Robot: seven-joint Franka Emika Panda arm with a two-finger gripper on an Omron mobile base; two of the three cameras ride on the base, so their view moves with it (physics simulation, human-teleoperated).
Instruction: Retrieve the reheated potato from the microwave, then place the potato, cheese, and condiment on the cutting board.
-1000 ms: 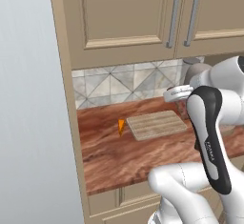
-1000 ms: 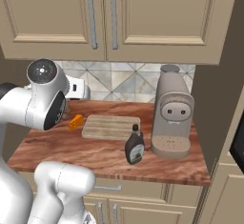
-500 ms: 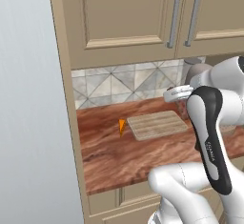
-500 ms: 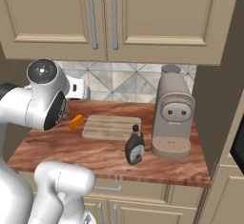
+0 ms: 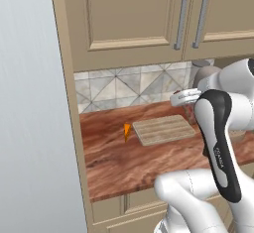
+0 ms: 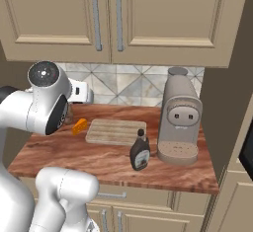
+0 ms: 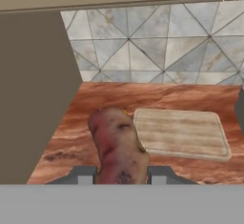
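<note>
Reddish-brown countertop (image 6: 99, 159) runs under beige wall cabinets (image 6: 123, 19), and I'm working over it from largest thing to smallest. On the right stands the beige coffee machine (image 6: 179, 117), well apart from where I'm headed. Left of it, toward the tiled back wall, the cutting board (image 6: 116, 131) lies flat with its top bare, so as I read it none of the three items has been placed yet. The condiment (image 6: 140, 151) bottle stands upright on the near side, between the board and the coffee machine, an easy reach for later. In my hand view the gripper (image 7: 122, 174) has its fingers clamped on the potato (image 7: 119, 144), which sticks out ahead between them; I hold it raised above the counter, left of the board, I'd say so it clears the edge before going down. The cheese (image 6: 79, 126) wedge sits just beside the board's left end, which I judge the main risk: lowering the potato too far left could knock it.
</note>
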